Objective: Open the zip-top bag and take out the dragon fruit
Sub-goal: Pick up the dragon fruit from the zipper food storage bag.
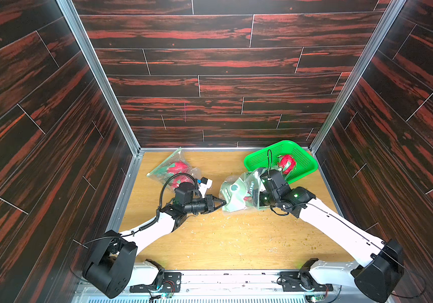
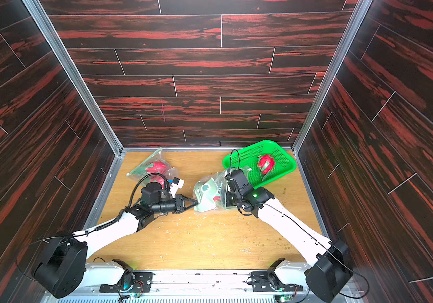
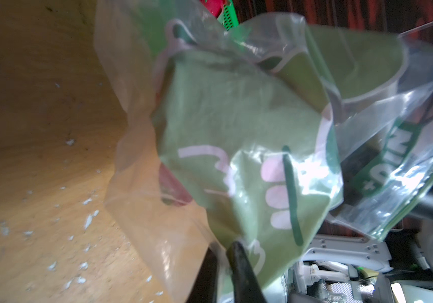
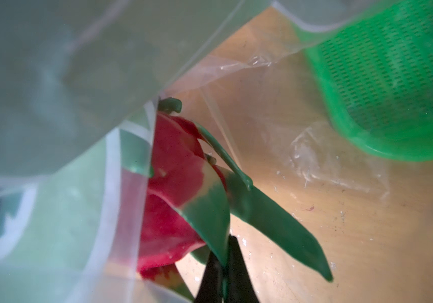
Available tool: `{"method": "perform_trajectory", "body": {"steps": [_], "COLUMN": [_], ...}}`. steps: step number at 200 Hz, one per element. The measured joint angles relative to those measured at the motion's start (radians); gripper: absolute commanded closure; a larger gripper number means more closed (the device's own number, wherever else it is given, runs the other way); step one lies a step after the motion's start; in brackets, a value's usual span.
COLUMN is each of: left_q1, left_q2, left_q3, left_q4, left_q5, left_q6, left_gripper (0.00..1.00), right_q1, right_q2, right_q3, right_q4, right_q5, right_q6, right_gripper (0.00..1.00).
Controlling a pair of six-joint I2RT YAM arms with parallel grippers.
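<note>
Two zip-top bags are at the counter, which is strewn with pale flecks. Furthest left, near the back wall, the first bag lies flat, and the bagged dragon fruits show red-pink through its clear film. Just in front of it, the left arm stretches toward the middle. The left tool has its jaws together on the near-left edge of the second bag. In the left wrist view the green-printed film is pinched between the dark fingers.

This second bag is held up, crumpled and puffed, above the middle of the counter. The right arm enters it from the right, so both top views hide the right tool behind film and wrist. The right wrist view shows it clamped on a long green scale of the held dragon fruit, which sits inside the bag, well above the counter.

Furthest right, in the back corner, the green basket holds the loose dragon fruit.
</note>
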Motion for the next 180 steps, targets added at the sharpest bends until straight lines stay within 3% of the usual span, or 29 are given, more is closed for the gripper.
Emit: {"method": "perform_trajectory", "body": {"steps": [35, 91, 180], "left_q1": [0.008, 0.132, 0.174], "left_q2": [0.000, 0.000, -0.001], "left_q3": [0.013, 0.013, 0.013], "left_q4": [-0.070, -0.238, -0.407], "left_q5": [-0.050, -0.168, -0.291], "left_q6": [0.047, 0.131, 0.211], "left_gripper": [1.00, 1.00, 1.00], "right_q1": [-0.014, -0.045, -0.067], "right_q2": [0.000, -0.021, -0.042], "right_q3": [0.016, 0.077, 0.099], "right_q4": [-0.021, -0.055, -0.113], "right_q5": [-0.008, -0.017, -0.026], "right_q6": [-0.002, -0.014, -0.056], "right_gripper": [1.00, 1.00, 1.00]}}
